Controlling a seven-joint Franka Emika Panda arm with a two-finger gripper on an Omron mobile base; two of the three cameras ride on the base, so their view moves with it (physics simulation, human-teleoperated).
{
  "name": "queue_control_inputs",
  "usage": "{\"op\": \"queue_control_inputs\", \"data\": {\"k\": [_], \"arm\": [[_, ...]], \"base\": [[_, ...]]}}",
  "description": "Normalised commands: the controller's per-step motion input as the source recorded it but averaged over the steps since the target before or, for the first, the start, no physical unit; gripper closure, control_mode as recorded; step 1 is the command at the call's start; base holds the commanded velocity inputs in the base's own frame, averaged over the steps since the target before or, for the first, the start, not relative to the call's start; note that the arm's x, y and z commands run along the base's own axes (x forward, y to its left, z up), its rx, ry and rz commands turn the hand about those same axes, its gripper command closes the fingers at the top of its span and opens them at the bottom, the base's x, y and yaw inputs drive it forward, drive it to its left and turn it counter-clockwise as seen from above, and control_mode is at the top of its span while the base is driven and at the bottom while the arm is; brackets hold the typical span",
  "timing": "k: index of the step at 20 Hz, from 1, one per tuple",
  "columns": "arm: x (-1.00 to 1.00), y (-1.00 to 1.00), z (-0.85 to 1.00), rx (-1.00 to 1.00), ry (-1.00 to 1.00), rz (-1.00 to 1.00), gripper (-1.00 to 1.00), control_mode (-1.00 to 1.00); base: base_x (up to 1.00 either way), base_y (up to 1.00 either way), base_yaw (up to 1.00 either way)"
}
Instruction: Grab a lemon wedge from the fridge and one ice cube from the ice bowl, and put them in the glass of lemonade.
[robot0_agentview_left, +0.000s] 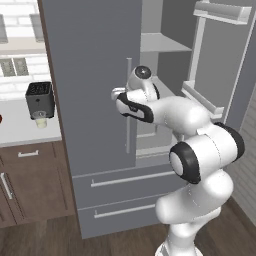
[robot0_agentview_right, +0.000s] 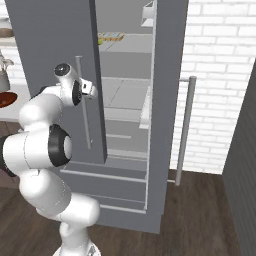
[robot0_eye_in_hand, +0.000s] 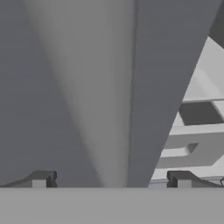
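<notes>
The fridge (robot0_agentview_right: 130, 65) stands with its right door swung open, grey shelves showing inside. On the upper shelf (robot0_agentview_right: 125, 42) lies a flat yellowish-patterned item (robot0_agentview_right: 111, 36), too small to identify.

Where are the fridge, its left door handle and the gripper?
fridge (robot0_agentview_left: 90, 75), left base view, face of the shut left door.
handle (robot0_agentview_left: 128, 107), left base view, middle of the vertical bar.
gripper (robot0_eye_in_hand: 111, 179), hand view, midway between the open fingertips.

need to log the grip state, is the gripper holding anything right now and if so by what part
Nothing is held. The gripper is open, its fingertips wide apart and bare, right up at the fridge door handle.
</notes>
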Motion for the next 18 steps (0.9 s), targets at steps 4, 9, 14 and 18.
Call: {"op": "queue_control_inputs", "data": {"k": [4,9,14,18], "arm": [[0.22,0.16,-0.28,0.0,0.0,0.0,-1.0,-1.0],[0.43,0.19,-0.26,0.0,0.0,0.0,-1.0,-1.0],[0.32,0.2,-0.2,0.0,0.0,0.0,1.0,-1.0],[0.33,0.23,-0.21,0.0,-0.02,0.0,1.0,-1.0]], "base": [[0.0,0.0,0.0],[0.0,0.0,0.0],[0.0,0.0,0.0],[0.0,0.0,0.0]]}}
